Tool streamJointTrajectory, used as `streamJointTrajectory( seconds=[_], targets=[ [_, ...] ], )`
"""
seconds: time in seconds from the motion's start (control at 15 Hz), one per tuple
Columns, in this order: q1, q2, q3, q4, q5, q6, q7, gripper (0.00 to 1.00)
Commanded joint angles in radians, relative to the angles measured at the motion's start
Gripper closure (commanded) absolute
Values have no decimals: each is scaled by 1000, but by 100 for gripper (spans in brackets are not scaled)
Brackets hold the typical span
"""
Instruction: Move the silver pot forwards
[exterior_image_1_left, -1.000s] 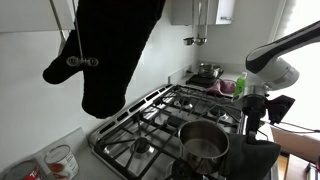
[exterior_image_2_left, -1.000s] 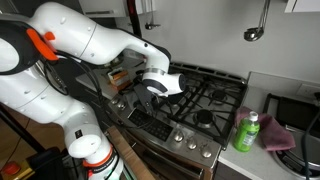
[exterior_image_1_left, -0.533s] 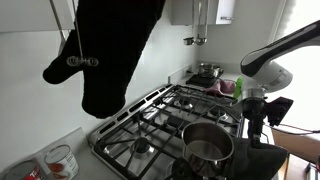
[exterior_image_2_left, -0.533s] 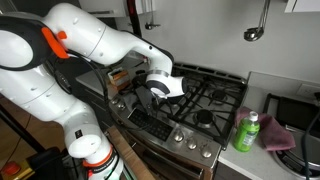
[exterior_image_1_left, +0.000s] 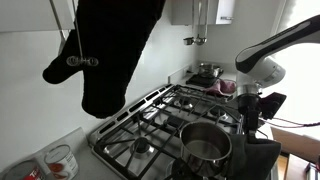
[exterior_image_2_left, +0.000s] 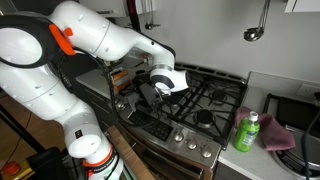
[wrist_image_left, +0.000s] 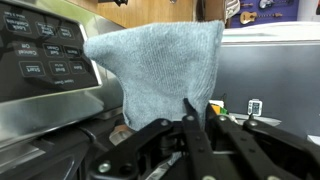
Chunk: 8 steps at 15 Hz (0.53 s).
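Stove (exterior_image_1_left: 150, 120) is running off frame at 6 o'clock in an exterior view. Silver pot (exterior_image_1_left: 205, 143) is sitting on its 5 o'clock burner, lower wall hidden. Claw (wrist_image_left: 190, 118) is hanging at the pot's 3 o'clock. Wrist view is showing a light grey cloth between the fingers, so clamped on it.

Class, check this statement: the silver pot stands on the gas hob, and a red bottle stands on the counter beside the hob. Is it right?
No: the bottle is green, not red, as an exterior view shows. Corrected: the silver pot stands on the gas hob, and a green bottle stands on the counter beside the hob.
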Motion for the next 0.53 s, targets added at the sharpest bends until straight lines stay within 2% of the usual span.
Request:
streamJointTrajectory(
  seconds=[0.0, 0.07, 0.2, 0.47],
  targets=[
    [2, 18, 12, 28, -21, 0, 30, 87],
    [2, 19, 15, 29, -21, 3, 36, 64],
    [-1, 12, 17, 29, -22, 11, 50, 60],
    [-4, -3, 16, 35, -27, 19, 79, 30]
  ],
)
